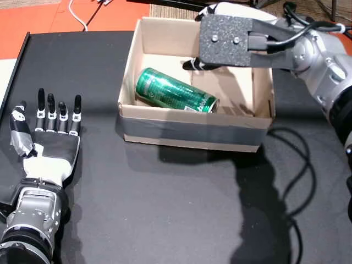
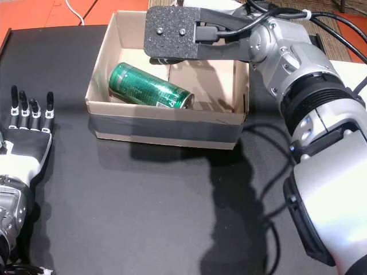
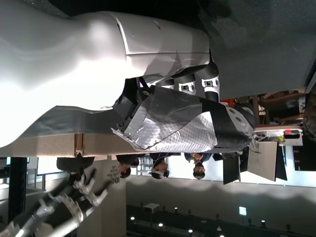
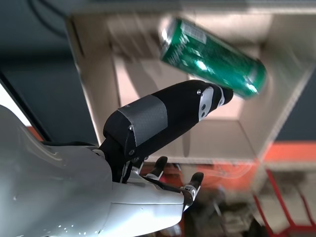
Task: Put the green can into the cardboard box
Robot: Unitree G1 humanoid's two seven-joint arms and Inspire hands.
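Green can (image 1: pixel 175 91) (shiny), tan cardboard box (image 1: pixel 193 131) with grey tape, black table (image 1: pixel 165 203).

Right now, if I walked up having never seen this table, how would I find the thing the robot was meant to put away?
Look at the black table and find the open cardboard box with grey tape along its front. Inside, lying on its side against the front wall, is the green can. It is the only shiny green thing there; the right hand hovers above it, open.

Box (image 1: pixel 195 135) top open (walls ring the can (image 1: pixel 175 91)).
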